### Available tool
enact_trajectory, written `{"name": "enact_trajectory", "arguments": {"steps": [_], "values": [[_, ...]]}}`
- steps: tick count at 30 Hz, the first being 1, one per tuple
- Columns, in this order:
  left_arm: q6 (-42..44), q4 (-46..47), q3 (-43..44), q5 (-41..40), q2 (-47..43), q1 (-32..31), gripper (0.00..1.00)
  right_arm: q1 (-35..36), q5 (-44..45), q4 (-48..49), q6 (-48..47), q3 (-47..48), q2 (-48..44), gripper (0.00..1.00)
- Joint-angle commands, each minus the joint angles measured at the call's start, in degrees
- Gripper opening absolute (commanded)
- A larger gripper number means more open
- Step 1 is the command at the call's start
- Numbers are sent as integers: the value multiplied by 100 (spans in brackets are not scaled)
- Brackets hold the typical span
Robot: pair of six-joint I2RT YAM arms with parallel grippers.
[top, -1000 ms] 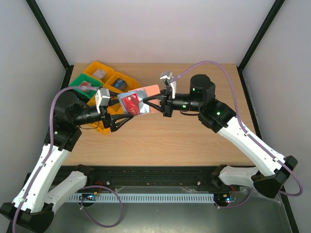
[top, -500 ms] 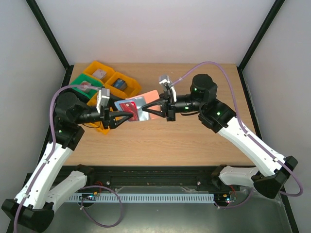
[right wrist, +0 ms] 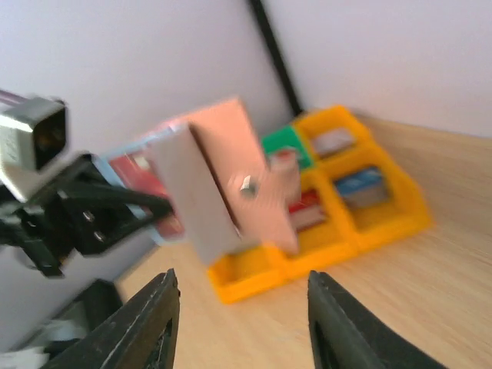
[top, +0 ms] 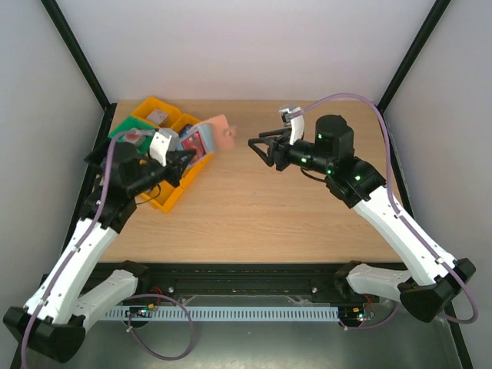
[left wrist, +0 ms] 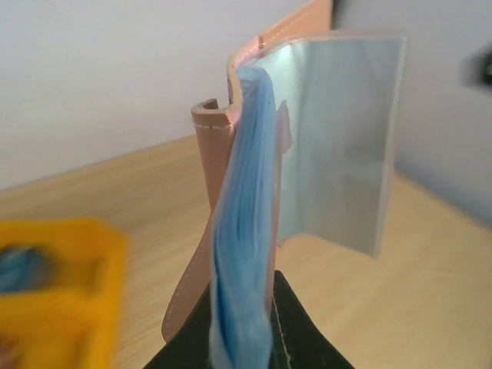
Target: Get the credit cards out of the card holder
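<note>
The card holder, a salmon-tan leather fold with a small pale dot, hangs open in the air above the trays. My left gripper is shut on its lower edge. In the left wrist view the leather cover stands on edge, with a fold of light blue plastic sleeves pinched between the black jaws of that gripper and a clear sleeve flapping out to the right. My right gripper stands open and holds nothing, apart to the right of the holder. A red card shows behind the cover.
Yellow trays and a green tray with small blocks stand at the back left, directly beneath the held holder. In the right wrist view the yellow trays lie beyond my right gripper. Bare wooden tabletop spreads to the right.
My left gripper shut on the card holder and carried it back left over the trays. My right gripper opened, let go of the holder and drew back to the right.
</note>
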Motion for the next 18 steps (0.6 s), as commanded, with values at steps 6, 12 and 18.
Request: {"name": "enact_trajectory", "arguments": {"steps": [6, 12, 18], "values": [[2055, -1035, 403, -4005, 514, -510, 2, 863, 85, -415, -228, 212, 534, 33], [1127, -1075, 599, -798, 522, -476, 2, 1167, -1063, 1840, 720, -182, 763, 32], [156, -599, 681, 899, 515, -202, 2, 1159, -230, 1339, 638, 54, 981, 22]]}}
